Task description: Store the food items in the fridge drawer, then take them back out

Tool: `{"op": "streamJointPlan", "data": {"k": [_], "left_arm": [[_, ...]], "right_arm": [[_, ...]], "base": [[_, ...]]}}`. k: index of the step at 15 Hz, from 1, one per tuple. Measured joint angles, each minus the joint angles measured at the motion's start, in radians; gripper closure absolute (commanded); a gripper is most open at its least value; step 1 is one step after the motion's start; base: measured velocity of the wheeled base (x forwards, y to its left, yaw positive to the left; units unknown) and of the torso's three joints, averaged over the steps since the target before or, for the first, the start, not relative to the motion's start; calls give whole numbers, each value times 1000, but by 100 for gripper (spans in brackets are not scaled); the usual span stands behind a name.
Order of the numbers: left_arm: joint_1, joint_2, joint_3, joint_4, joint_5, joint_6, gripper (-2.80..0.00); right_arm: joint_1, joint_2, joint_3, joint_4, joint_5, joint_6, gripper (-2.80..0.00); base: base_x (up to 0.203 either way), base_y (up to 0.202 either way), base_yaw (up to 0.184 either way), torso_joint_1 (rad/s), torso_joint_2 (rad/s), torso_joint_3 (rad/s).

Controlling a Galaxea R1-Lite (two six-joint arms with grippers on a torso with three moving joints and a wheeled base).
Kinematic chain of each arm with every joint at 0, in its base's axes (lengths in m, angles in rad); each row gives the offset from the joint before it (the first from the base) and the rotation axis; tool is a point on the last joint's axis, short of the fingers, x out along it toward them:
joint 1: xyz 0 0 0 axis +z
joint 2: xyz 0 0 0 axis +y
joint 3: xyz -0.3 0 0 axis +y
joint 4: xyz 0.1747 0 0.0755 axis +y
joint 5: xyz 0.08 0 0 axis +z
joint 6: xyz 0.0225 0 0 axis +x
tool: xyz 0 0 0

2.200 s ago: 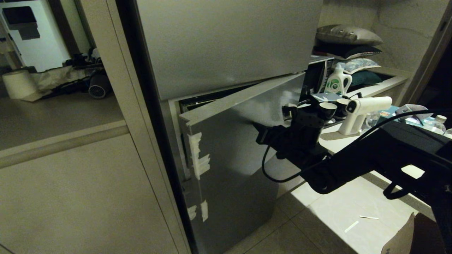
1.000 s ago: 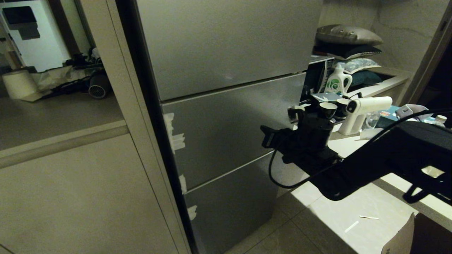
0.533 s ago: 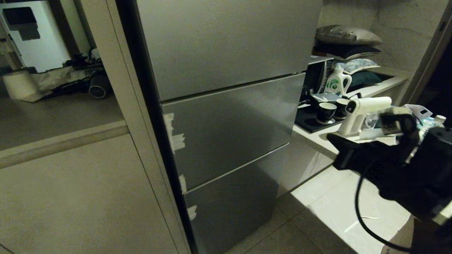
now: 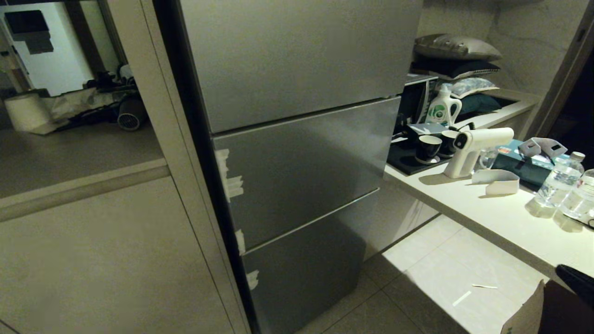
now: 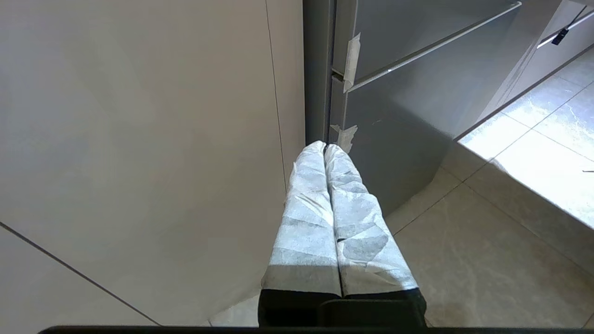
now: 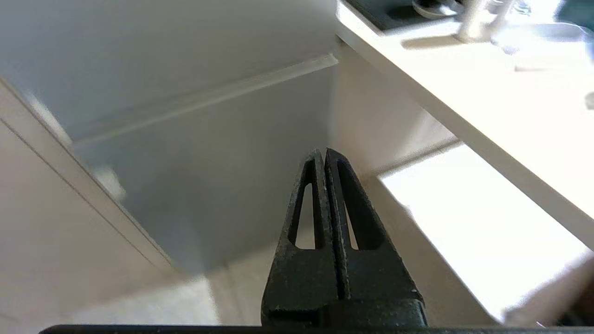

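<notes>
**Both grippers pressed together, fridge shut**

Nothing is held by the right gripper [image 6: 325, 155]; its black fingers are pressed together, hung over the floor near the counter [image 4: 487, 222], well clear of the fridge panels [image 4: 301, 157]; it has been drawn back since the middle panel was pushed closed a moment ago; the left gripper [image 5: 325, 148] is parked, its wrapped fingers closed on nothing; no food items or fridge drawer can be seen, so the task looks finished.

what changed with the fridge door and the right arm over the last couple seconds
The middle fridge door, ajar two seconds ago, was pushed shut. The right gripper, closed and empty, then pulled back from the door and to the edge of the head view. The left gripper, the countertop and its clutter stayed put.
</notes>
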Motion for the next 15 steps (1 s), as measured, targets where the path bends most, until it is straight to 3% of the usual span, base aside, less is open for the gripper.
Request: {"op": "streamJointPlan", "data": {"k": [3,6,9,15], "left_arm": [[0,0,0,0,0,0,0],[0,0,0,0,0,0,0],[0,0,0,0,0,-1,0],[0,0,0,0,0,-5,0]], "right_arm": [[-39,-286,72,291,17,-85,0],[-98,-408,102,457,53,-101,0],[-158,-511,106,469,77,-124,0],[-180,-707,106,441,74,-142,0]], "base": [[0,0,0,0,0,0],[0,0,0,0,0,0],[0,0,0,0,0,0],[0,0,0,0,0,0]]}}
